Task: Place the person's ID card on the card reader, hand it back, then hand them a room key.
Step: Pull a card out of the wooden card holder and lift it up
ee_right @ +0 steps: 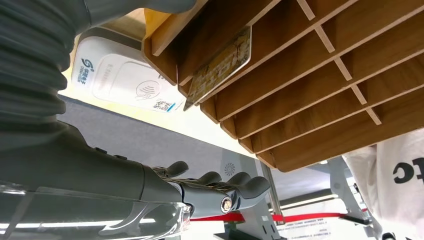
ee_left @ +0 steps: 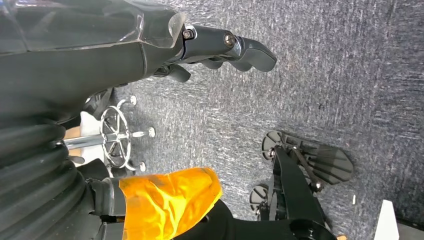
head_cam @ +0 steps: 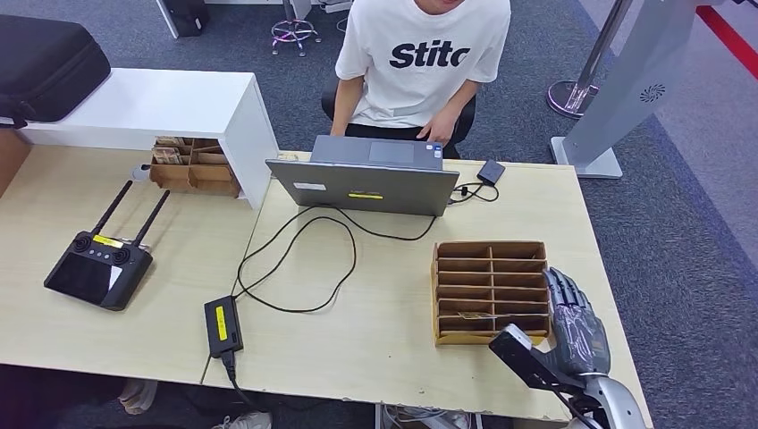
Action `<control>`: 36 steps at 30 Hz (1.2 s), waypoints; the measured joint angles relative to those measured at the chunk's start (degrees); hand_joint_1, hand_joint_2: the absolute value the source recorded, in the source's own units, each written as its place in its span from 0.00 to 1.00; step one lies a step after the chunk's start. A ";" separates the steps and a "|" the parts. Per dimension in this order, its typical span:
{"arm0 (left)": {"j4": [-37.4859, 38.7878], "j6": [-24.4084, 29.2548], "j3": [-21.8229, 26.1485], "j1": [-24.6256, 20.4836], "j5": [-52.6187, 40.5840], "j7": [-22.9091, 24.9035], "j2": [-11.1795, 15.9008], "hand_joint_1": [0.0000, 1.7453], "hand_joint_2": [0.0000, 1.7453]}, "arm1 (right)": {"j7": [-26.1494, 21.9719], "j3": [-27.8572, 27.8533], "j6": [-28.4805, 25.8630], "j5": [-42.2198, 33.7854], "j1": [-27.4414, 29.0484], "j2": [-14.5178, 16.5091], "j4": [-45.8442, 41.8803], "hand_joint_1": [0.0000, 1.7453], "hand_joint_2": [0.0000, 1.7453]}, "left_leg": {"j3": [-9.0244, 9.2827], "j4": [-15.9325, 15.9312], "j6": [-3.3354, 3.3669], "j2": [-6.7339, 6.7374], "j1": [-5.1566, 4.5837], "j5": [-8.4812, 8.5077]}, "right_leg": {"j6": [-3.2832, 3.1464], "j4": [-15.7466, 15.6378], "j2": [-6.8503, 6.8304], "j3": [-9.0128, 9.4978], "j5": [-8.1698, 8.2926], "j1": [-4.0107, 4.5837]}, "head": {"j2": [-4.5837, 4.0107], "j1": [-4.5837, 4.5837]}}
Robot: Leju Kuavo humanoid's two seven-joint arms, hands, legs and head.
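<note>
My right wrist view caught the white card reader (ee_right: 122,80) hidden from the head view, a room key (ee_right: 220,67) slotted in the wooden organiser (head_cam: 490,292), my right hand (head_cam: 576,326) beside it released, fingers extended, left hand (ee_left: 225,47) hanging empty over carpet

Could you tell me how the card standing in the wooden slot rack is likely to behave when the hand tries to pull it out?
The card looks thin, flat and stiff, so it should probably slide out without flopping. Its printed face seems smooth, perhaps slippery under the fingers. It leans loosely in the wooden rack, so a nudge from the right hand would likely tip it.
</note>
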 joint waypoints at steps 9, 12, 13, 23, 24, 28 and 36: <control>0.00 -0.43 0.00 0.01 0.00 -0.29 0.00 0.00 1.00 | 0.00 0.01 -0.10 0.25 0.25 0.09 0.49 0.07 1.00 | 0.00 0.00 0.00 0.00 0.00 0.00 | 0.00 0.00 0.00 0.00 0.00 0.00 | 0.00 0.00; 0.00 -0.45 0.00 0.01 -0.01 -0.29 0.00 0.00 1.00 | 0.00 0.01 -0.14 0.27 0.31 0.11 0.51 0.22 1.00 | 0.00 0.00 0.00 0.00 0.00 0.00 | 0.00 0.00 0.00 0.00 0.00 0.00 | 0.00 0.00; 0.00 -0.46 0.00 0.01 0.00 -0.29 0.00 0.00 1.00 | 0.00 0.01 -0.17 0.29 0.32 0.11 0.52 0.44 1.00 | 0.00 0.00 0.00 0.00 0.00 0.00 | 0.00 0.00 0.00 0.00 0.00 0.00 | 0.00 0.00; 0.00 -0.70 0.00 0.02 0.00 -0.60 0.02 0.00 1.00 | 0.00 0.01 -0.83 0.75 0.42 0.13 0.51 1.00 1.00 | 0.00 0.00 0.00 0.00 0.00 0.00 | 0.00 0.00 0.00 0.00 0.00 0.00 | 0.00 0.00; 0.00 -0.73 0.00 0.02 0.00 -0.66 0.03 0.00 1.00 | 0.00 0.01 -0.85 0.76 0.44 0.13 0.50 1.00 1.00 | 0.00 0.00 0.00 0.00 0.00 0.00 | 0.00 0.00 0.00 0.00 0.00 0.00 | 0.00 0.00; 0.00 -0.75 0.00 0.02 -0.01 -0.79 0.05 0.00 1.00 | 0.00 0.01 -0.97 0.76 0.52 0.13 0.50 1.00 1.00 | 0.00 0.00 0.00 0.00 0.00 0.00 | 0.00 0.00 0.00 0.00 0.00 0.00 | 0.00 0.00; 0.00 -0.84 0.00 0.03 -0.01 -0.85 0.09 0.00 1.00 | -0.03 0.01 -1.04 0.76 0.60 0.13 0.50 0.96 1.00 | 0.00 0.00 0.00 0.00 0.00 0.00 | 0.00 0.00 0.00 0.00 0.00 0.00 | 0.00 0.00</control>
